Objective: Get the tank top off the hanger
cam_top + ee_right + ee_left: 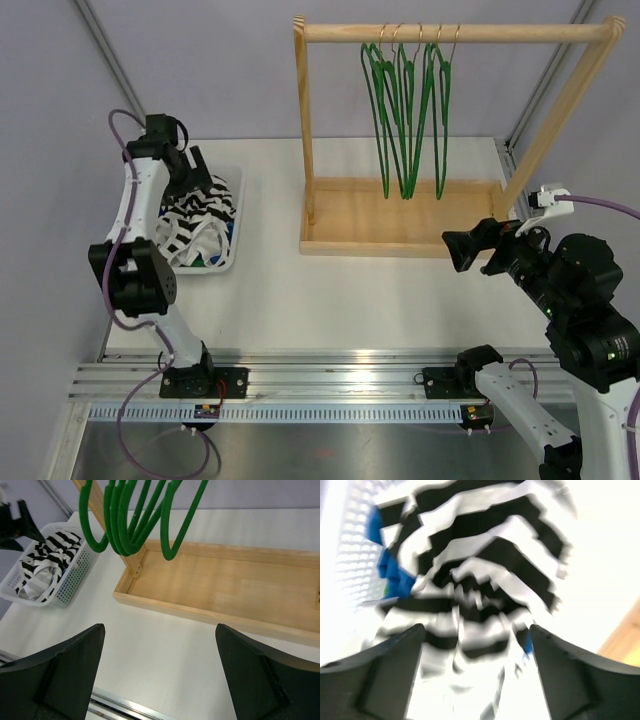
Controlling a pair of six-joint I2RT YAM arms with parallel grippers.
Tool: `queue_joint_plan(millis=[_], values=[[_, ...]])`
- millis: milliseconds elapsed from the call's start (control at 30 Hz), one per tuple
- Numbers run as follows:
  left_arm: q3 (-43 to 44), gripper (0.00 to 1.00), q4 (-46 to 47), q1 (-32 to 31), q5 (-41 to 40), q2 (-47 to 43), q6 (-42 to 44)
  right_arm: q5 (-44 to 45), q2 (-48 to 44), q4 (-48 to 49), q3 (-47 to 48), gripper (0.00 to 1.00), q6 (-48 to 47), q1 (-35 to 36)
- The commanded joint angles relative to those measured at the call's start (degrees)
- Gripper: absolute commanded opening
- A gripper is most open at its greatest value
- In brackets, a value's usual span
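A black-and-white striped tank top (pixel 200 215) lies crumpled in a white basket (pixel 236 215) at the left of the table. My left gripper (pixel 195 170) hovers right over it, open. In the left wrist view the blurred striped cloth (pixel 485 555) fills the frame under the spread jaws (pixel 477 630), and nothing is pinched. Several bare green hangers (pixel 405 110) hang from the wooden rack's rail. My right gripper (pixel 462 250) is open and empty above the table, in front of the rack's base (pixel 400 215). The right wrist view shows the hangers (pixel 130 520), the tank top (pixel 47 560) and the jaws (pixel 160 630).
The wooden rack has a tray-like base (pixel 225 585) and two uprights, the right one slanted. Blue fabric (pixel 390 572) shows under the striped cloth in the basket (pixel 75 580). An aluminium rail runs along the near table edge.
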Motion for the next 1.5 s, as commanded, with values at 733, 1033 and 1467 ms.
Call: queue_joint_plan(millis=[733, 1033, 1467], values=[[-34.2, 0.99, -1.7, -13.0, -8.0, -76.4, 3.8, 14.5, -6.6, -13.8, -5.5, 0.99, -1.5, 0.0], [-38.9, 0.99, -1.5, -13.2, 0.5, -85.6, 5.3, 19.0, -6.8, -13.4, -5.5, 1.00, -2.8, 1.2], [-40.5, 0.99, -0.1, -13.3, 1.4, -85.4, 4.9, 21.3, -6.2, -10.1, -8.5, 0.99, -2.3, 1.6]])
